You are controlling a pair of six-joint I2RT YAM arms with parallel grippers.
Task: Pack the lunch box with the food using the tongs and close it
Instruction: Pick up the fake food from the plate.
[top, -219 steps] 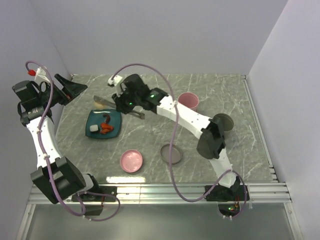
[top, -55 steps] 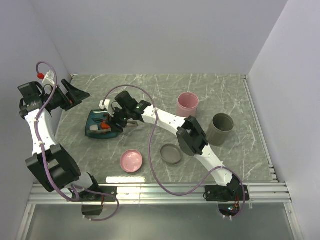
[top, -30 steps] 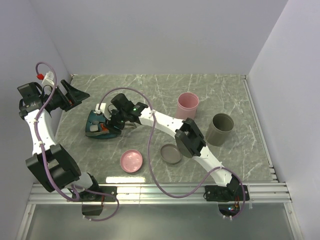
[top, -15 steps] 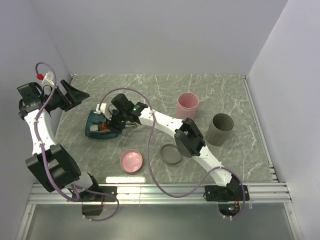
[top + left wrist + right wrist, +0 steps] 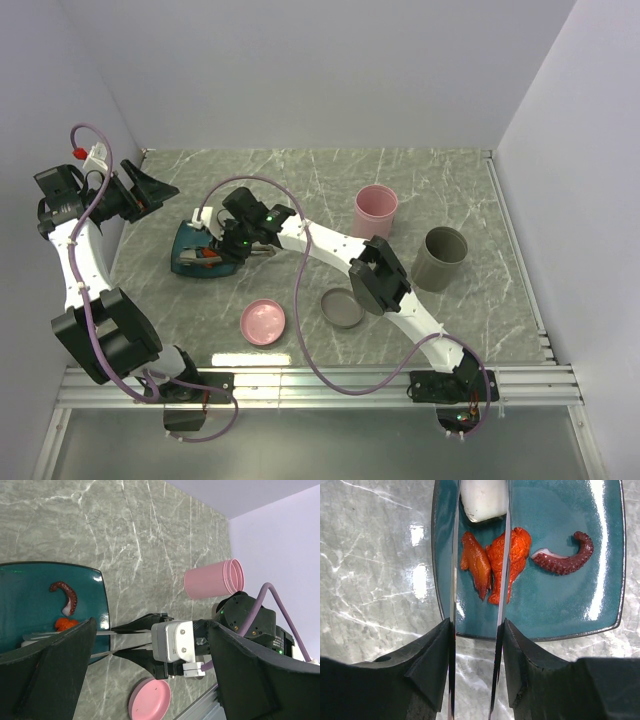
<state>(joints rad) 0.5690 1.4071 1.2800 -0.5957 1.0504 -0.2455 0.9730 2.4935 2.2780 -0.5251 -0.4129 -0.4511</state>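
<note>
Early stage, nothing packed yet as far as visible. Right gripper (image 5: 476, 630) is clamped on the tongs (image 5: 454, 580), fingers pressing both slim arms from outside. The arms run forward over the teal plate (image 5: 570, 605), and their tips straddle the white cube (image 5: 482, 500) at the plate's far edge. Cannot tell whether the tips touch the cube yet.

All the food I can see is on the plate:
- white cube, between the tong tips
- 2 red-orange pieces (image 5: 476, 565), one partly under the right tong arm
- 1 dark red octopus tentacle (image 5: 562, 566), off to the side and apart from the tongs

No round beige piece is visible.

Left gripper (image 5: 148, 185) is spread wide and carries nothing, hanging near the table's left edge just beyond the plate.

Probable lunch box parts: the pink container (image 5: 376, 210) and the gray container (image 5: 443, 258) stand upright and uncovered, well apart from the plate. The pink lid (image 5: 264, 322) and gray lid (image 5: 343, 308) lie flat on the table nearer the arm bases.

Left to do, by my read: pinch the cube, move each of the 4 pieces into a container, fit the lids.
</note>
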